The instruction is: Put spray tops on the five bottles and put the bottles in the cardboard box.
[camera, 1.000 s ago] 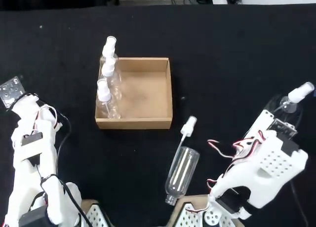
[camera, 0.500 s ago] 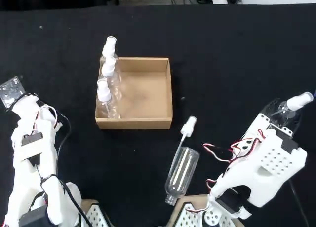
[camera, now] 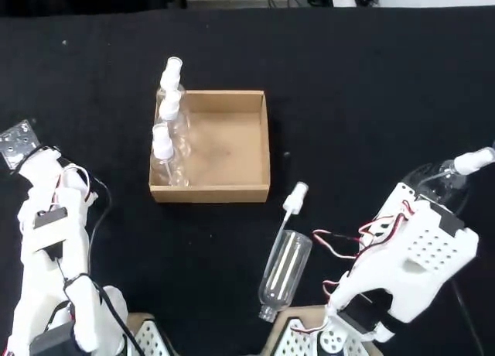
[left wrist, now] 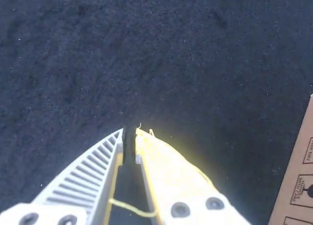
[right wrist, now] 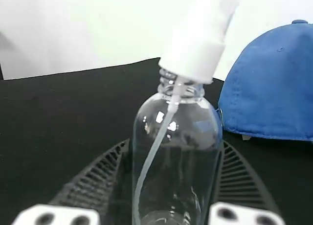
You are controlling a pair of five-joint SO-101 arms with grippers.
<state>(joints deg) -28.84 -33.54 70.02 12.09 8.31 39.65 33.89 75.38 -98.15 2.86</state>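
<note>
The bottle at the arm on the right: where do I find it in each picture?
High view: the bottle is at the far right edge, about midway down.
Right wrist view: it stands up the middle, between the right gripper's fingers.
Left wrist view: this camera faces the black tabletop beside the cardboard box.
Shared landmark: the white spray top on its neck; the tabletop runs through all three.

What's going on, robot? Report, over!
Left tool shut, empty, over black table. Right tool part open around clear plastic bottle, white spray top on its neck. Three capped bottles in brown cardboard box. Uncapped bottle lies between.
</note>
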